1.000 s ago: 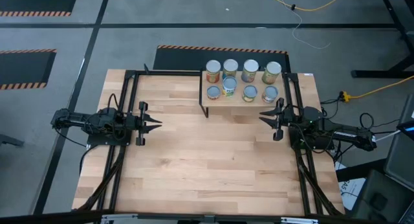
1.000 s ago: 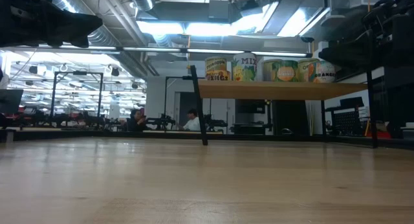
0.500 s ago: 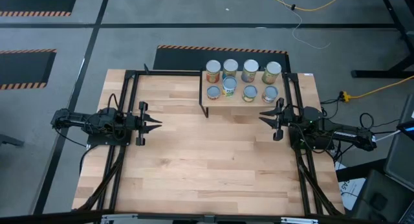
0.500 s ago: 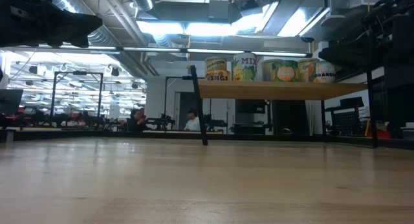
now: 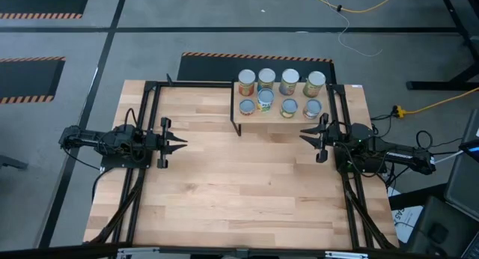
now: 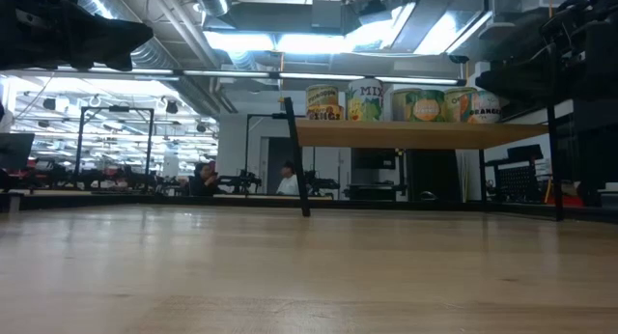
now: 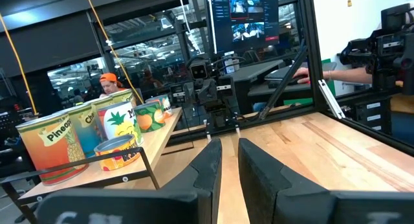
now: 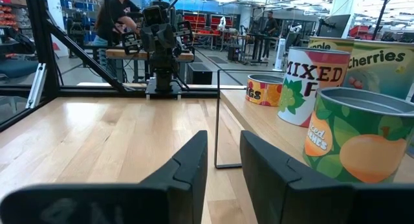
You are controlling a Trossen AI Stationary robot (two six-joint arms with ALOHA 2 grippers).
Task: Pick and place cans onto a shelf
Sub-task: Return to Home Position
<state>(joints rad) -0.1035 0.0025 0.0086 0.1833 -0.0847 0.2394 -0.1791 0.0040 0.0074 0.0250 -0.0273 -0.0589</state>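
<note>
**Desk:** Where are the cans (image 5: 290, 81) on your feed?

**Operator:** I count eight, all on the top board of the shelf (image 5: 277, 115). They stand upright in two rows of four, one row along the shelf's back edge and one along its front edge. I see no can on the bench (image 5: 224, 184) around the shelf.

**Desk:** And the left end effector (image 5: 182, 143)?

**Operator:** It hangs well apart from the shelf, out past the shelf's end on the left arm's side, and nearer me than the shelf's front edge. It points across the bench. In my left wrist view its fingers (image 7: 210, 166) are narrow, with only a slim gap between them and nothing in it.

**Desk:** The right one?

**Operator:** The right end effector (image 5: 302, 133) is near the shelf's front corner on the right arm's side, just ahead of the front edge and not touching the shelf. Its fingers (image 8: 194, 162) are narrow too, nearly together, and they hold nothing. From that wrist view the nearest cans on the shelf fill one side.

**Desk:** Anyone close by?

**Operator:** I see people in the room beyond the shelf, and someone's arm just past the bench on the right arm's side.
</note>
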